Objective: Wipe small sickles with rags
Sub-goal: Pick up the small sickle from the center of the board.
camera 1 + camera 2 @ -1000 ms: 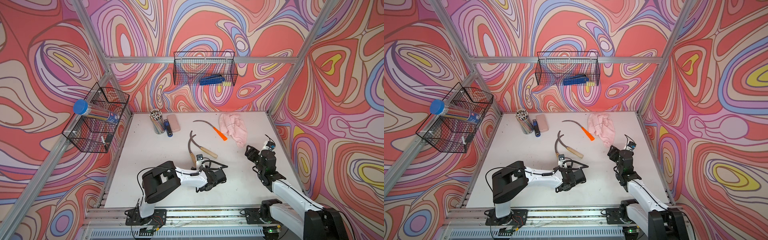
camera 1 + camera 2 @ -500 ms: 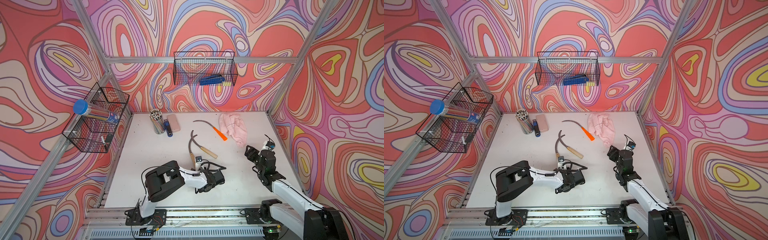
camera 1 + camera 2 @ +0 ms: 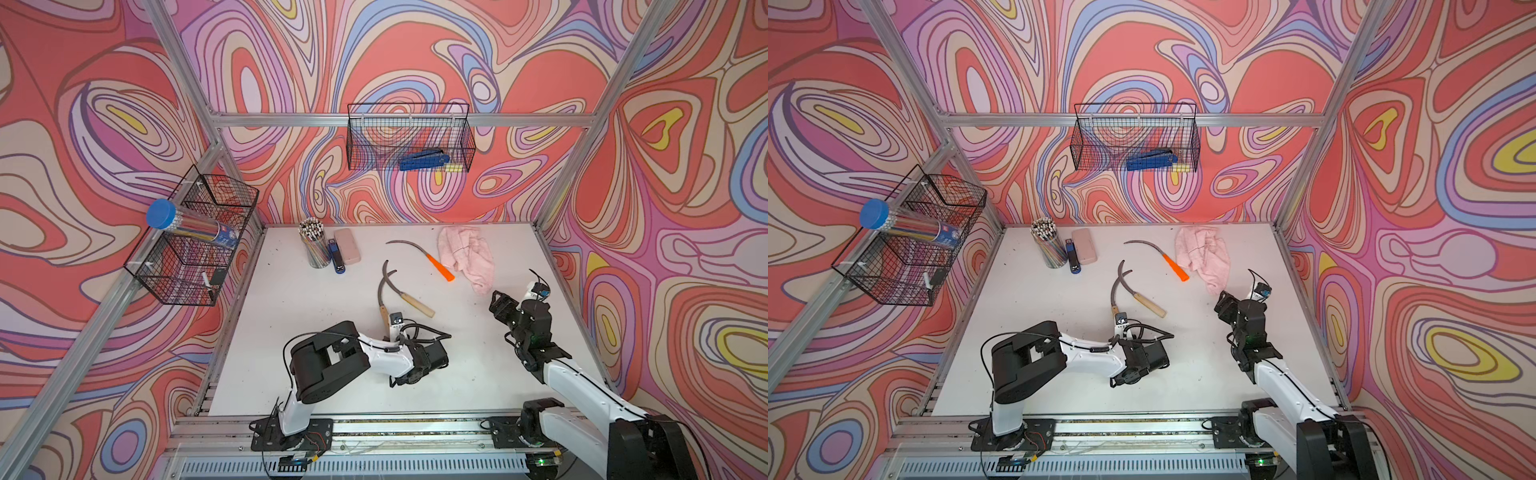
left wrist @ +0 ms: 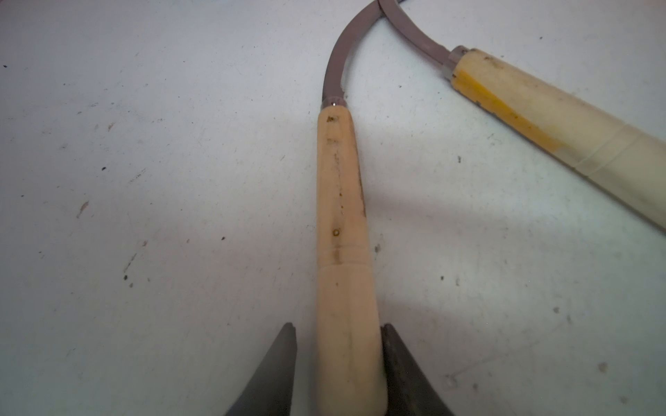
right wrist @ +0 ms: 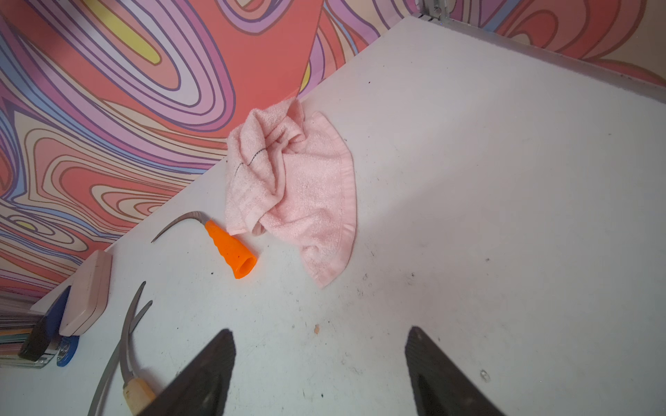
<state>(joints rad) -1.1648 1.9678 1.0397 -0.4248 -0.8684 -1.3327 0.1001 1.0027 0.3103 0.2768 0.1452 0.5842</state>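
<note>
at the far side of the white table (image 3: 299,324) stand a cup of pencils (image 3: 314,246), a blue stapler (image 3: 337,258) and a smooth pink case (image 3: 346,246), side by side; the back wall basket (image 3: 374,143) holds a blue tool (image 3: 424,160), the side basket (image 3: 183,274) a blue-capped tube (image 3: 189,224)

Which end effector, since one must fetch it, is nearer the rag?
Right. The right end effector hangs open just short of the rag's near corner, not touching it. The left end effector is across the table, straddling a wooden-handled sickle.
</note>
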